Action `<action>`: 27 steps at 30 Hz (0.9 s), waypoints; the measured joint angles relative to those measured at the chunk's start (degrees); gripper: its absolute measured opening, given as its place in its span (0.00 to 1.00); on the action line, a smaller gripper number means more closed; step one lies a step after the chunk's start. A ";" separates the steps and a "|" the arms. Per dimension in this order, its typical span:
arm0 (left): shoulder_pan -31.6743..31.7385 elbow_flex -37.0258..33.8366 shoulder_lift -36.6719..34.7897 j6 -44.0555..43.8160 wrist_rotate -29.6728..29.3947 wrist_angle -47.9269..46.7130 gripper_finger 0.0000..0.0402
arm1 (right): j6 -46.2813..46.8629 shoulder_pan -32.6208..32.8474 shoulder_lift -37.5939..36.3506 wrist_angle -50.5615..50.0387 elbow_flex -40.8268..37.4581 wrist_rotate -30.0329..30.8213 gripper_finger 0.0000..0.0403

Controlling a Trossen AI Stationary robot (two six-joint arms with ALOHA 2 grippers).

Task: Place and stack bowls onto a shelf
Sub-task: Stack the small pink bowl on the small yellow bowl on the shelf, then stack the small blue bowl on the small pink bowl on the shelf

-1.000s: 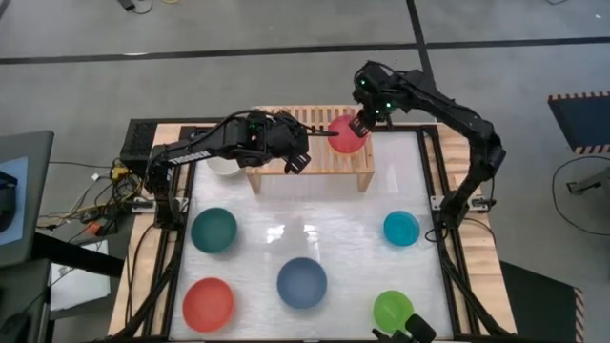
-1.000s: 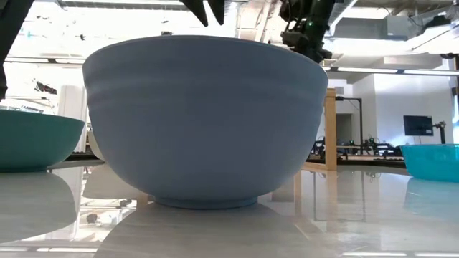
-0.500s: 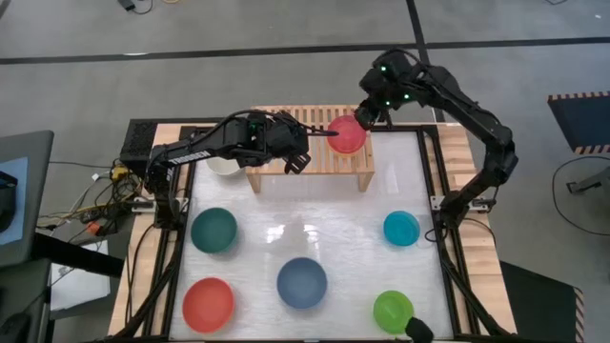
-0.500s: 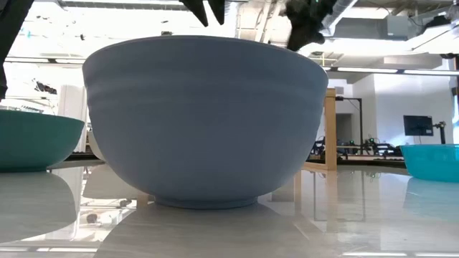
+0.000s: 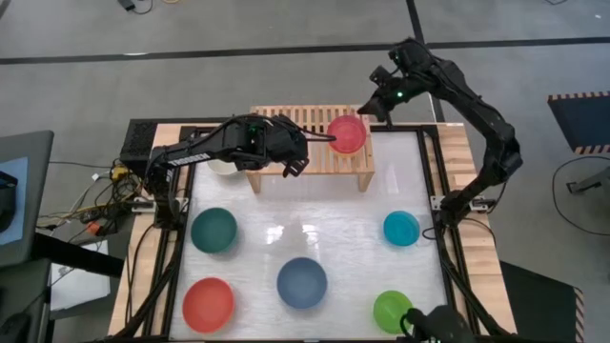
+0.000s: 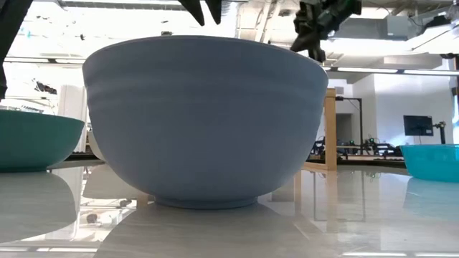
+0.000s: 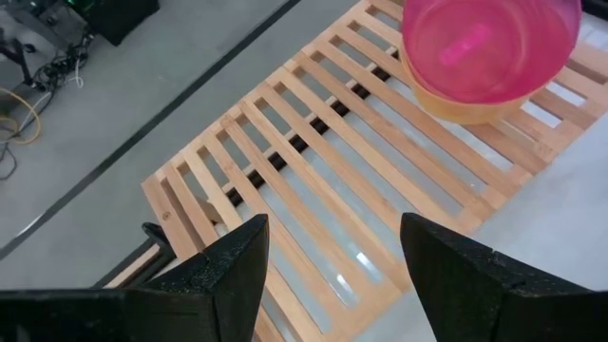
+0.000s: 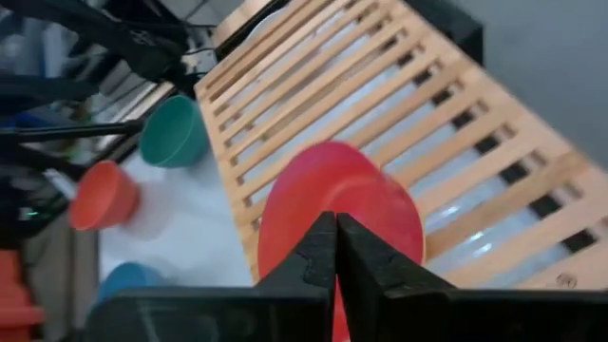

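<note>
A pink bowl (image 5: 347,133) sits nested in a yellow bowl (image 7: 456,106) on the right part of the light-wood shelf (image 5: 286,119). My right gripper (image 5: 366,109) hovers just beyond the pink bowl's far right side, shut, with nothing between its fingers (image 8: 334,242). My left gripper (image 5: 307,151) hangs open over the middle of the shelf's slats (image 7: 332,275), left of the stacked bowls. A white bowl (image 5: 222,167) shows partly under the left arm, beside the shelf's left end.
On the table stand a teal bowl (image 5: 213,230), a red bowl (image 5: 208,303), a dark blue bowl (image 5: 302,282), a cyan bowl (image 5: 401,229) and a green bowl (image 5: 393,310). The dark blue bowl (image 6: 204,118) fills the low view. The shelf's left slats are bare.
My right gripper has drawn back from the pink bowl's rim toward the table's far right corner, rising a little and swinging round. The pink bowl stays on the shelf where it was.
</note>
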 joint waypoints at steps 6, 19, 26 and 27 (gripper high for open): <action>-0.09 0.00 0.00 -0.13 -0.32 0.25 0.56 | -2.70 -2.29 0.09 0.30 -5.42 -6.80 0.07; -0.04 0.00 0.00 -1.42 -0.70 0.66 0.56 | -0.73 -2.76 0.13 0.85 -11.51 -9.30 0.06; -0.04 0.00 0.00 -1.84 -0.70 0.72 0.56 | 2.22 -2.73 0.07 1.31 -10.09 -9.56 0.08; -0.04 0.00 0.00 -1.83 -0.64 0.72 0.56 | 2.44 -2.56 0.01 1.25 -9.63 -9.56 0.08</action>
